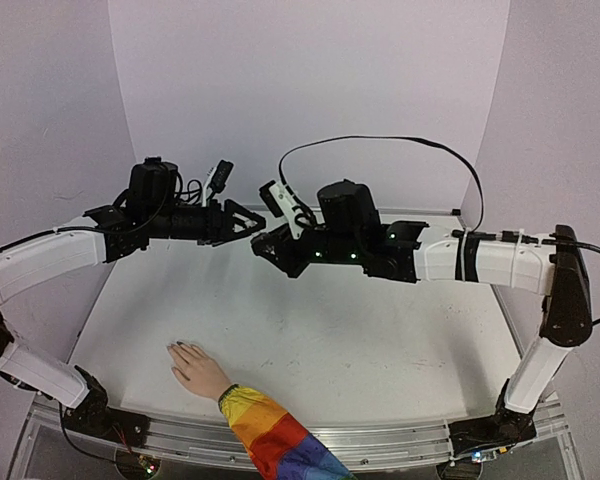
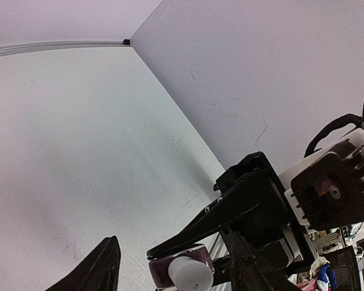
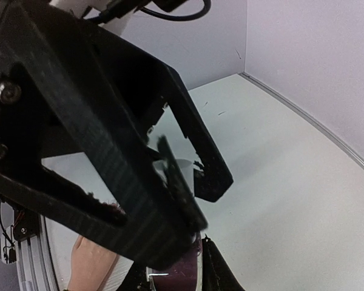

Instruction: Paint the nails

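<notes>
Nails [image 1: 177, 346], visible only from the top camera, as tiny tips on the pale hand [image 1: 198, 372] with the rainbow sleeve [image 1: 265, 430]; too small there to tell painted from bare. Lay flat on the table [image 1: 380, 340] at its near left, well apart from the left gripper [image 1: 254, 224] and the right gripper [image 1: 268, 248], both raised tip to tip above the far half. Showed clearly only from the left wrist: a small dark bottle [image 2: 170, 271] with a white cap [image 2: 191, 274], clamped in the right gripper. Showed from the right wrist: left jaws spread apart around the cap, plus part of the hand, nails hidden.
</notes>
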Robot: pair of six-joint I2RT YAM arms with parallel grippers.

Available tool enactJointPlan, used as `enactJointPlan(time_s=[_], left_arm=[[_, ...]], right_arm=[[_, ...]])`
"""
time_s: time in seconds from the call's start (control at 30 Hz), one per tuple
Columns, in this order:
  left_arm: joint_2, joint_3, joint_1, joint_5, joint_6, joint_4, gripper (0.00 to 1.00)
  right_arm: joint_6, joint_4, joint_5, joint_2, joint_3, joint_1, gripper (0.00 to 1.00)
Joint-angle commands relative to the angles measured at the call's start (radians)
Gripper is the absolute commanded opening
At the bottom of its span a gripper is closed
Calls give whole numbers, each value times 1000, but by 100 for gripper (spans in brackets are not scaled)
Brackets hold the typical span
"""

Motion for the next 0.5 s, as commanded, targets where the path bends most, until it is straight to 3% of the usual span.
enactJointPlan(time_s=[0.0, 0.47], left_arm=[[-9, 67, -10, -7, -15, 34, 59], [24, 89, -55, 10, 16, 34, 15]], right_arm=[[-21, 45, 15, 7, 67, 5, 0], [1, 58, 0, 4, 73, 13, 0]])
